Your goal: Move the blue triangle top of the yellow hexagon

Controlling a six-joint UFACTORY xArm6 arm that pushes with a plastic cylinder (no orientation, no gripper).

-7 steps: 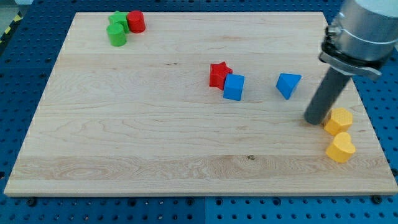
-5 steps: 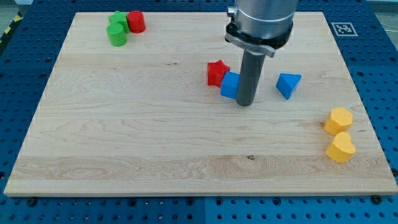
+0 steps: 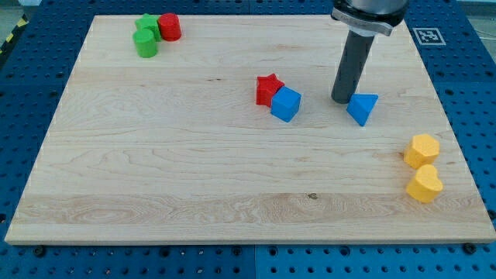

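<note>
The blue triangle, a small solid wedge with its point toward the view's bottom, lies on the wooden board right of centre, well apart from the yellow hexagon near the view's right edge. The arm ends in a plain dark rod with no jaws to open or close; my tip stands just beside the triangle's upper-left corner. A blue cube touching a red star sits to the left, and a yellow heart lies just below the hexagon.
</note>
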